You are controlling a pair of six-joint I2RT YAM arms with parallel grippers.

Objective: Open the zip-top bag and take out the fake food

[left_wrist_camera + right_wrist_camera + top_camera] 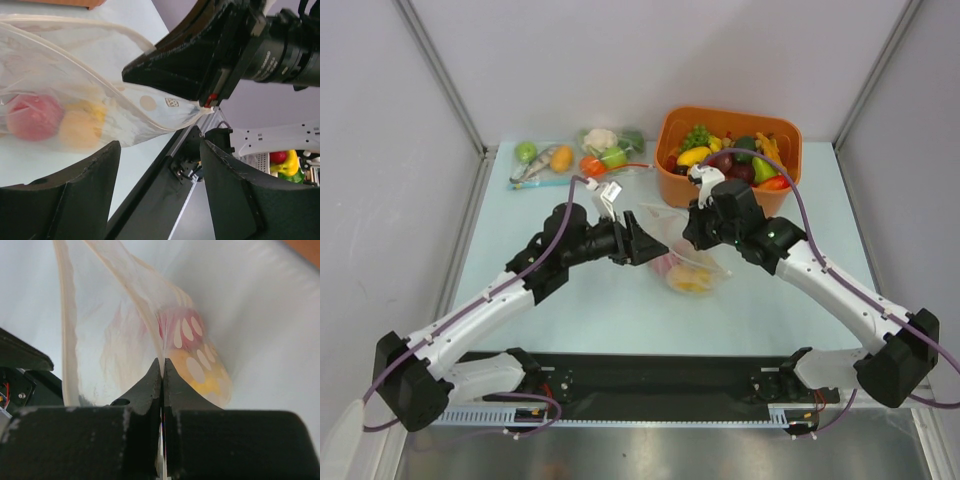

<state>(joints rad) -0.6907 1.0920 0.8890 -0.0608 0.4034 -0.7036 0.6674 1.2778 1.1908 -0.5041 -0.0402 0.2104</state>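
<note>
The zip-top bag (672, 225) lies mid-table, one side lifted, its pale zip strip (131, 36) parted into a wide mouth. Inside, the fake food rests at the bottom: a red fruit (31, 117) and yellow-orange fruit (80, 127), also showing through the plastic as red (187, 330) and yellow (207, 377). My right gripper (162, 362) is shut on one wall of the bag near its edge, holding it up. My left gripper (159, 150) stands open just left of the bag's mouth (642, 243), with nothing between its fingers (95, 175).
An orange bin (730, 113) full of plastic fruit and vegetables stands at the back right, close behind the right gripper (693, 232). Two other filled clear bags (545, 160) (610, 148) lie at the back left. A black rail (660, 385) runs along the near edge.
</note>
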